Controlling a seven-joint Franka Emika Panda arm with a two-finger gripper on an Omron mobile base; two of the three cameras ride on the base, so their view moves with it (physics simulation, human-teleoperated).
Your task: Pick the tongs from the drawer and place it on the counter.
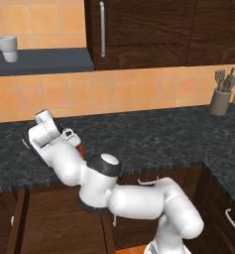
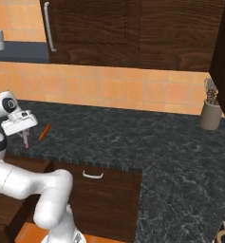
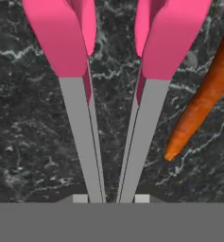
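Black-grey speckled stone makes up the counter [image 2: 147, 142], which runs along the orange tiled wall [image 1: 139, 92] and turns a corner toward the right. Dark wood cabinets [image 2: 133, 33] hang above it, one door with a long vertical silver handle [image 1: 102, 29]. Below the counter more dark wood fronts show, among them one with a small curved silver handle [image 2: 92, 175]. At the lower left of the left base view a wooden compartment [image 1: 17, 223] stands out from under the counter; whether this is the drawer, and what lies in it, cannot be made out, since the arm [image 1: 139, 201] covers much of it.

A grey holder [image 1: 219, 101] stands on the counter near the right wall with a few utensils [image 1: 224, 79] upright in it; their kind is too small to tell. A smooth dark grey shelf [image 1: 39, 60] on the wall carries a white cup [image 1: 8, 48].

The gripper [image 2: 24, 133] hangs over the left part of the counter, jaws closed on the tongs [image 3: 111, 94], which point down at the stone. In the hand view the grey arms run away from the fingertips to the pink ends, spread apart. Whether the ends touch the counter cannot be told. An orange stick [image 3: 201, 101] lies on the counter just beside the tongs, cut off at the hand view's edge.
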